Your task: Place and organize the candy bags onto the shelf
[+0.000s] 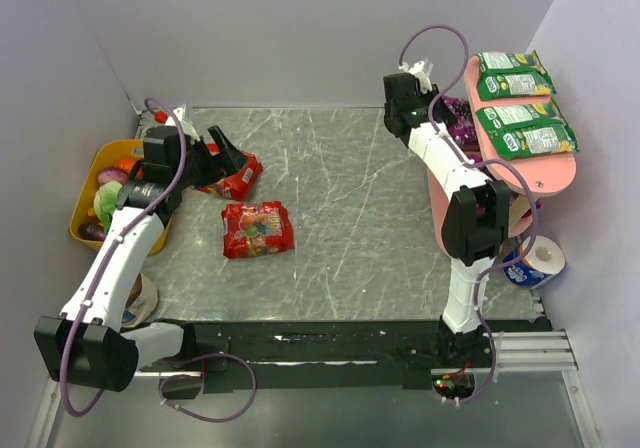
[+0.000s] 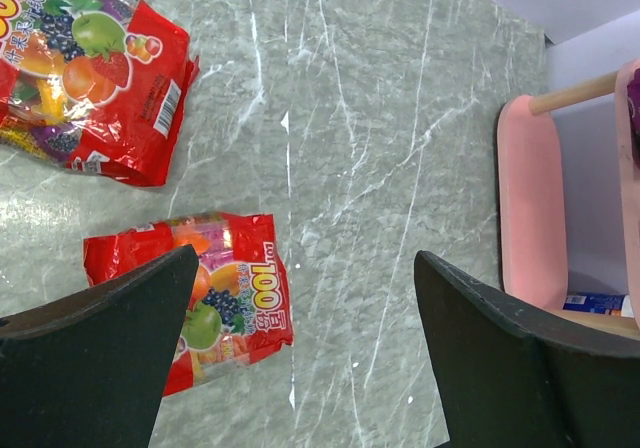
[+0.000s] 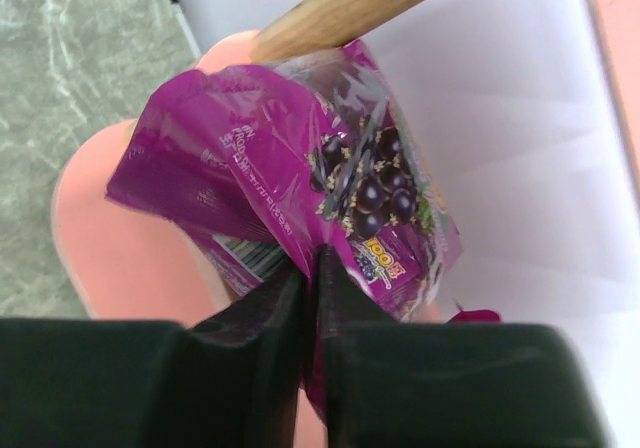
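Two green candy bags [image 1: 513, 75] [image 1: 526, 131] lie on the top board of the pink shelf [image 1: 548, 175]. My right gripper [image 1: 440, 118] is shut on a purple bag [image 3: 290, 158] and holds it over a lower pink board [image 3: 110, 238], beside a wooden post [image 3: 350, 3]. A sliver of another purple packet [image 3: 470, 316] shows behind it. Two red fruit-print bags [image 1: 257, 229] [image 1: 237, 179] lie on the table at the left. My left gripper [image 1: 222, 161] is open and empty above the farther one. In the left wrist view its jaws [image 2: 305, 268] stand wide apart, a red bag [image 2: 225, 288] by the left finger.
A yellow bowl [image 1: 88, 200] of toy vegetables stands at the left edge beside the left arm. A white roll and a blue packet [image 1: 530, 264] sit on the table under the shelf's near end. Walls close in on the left, back and right.
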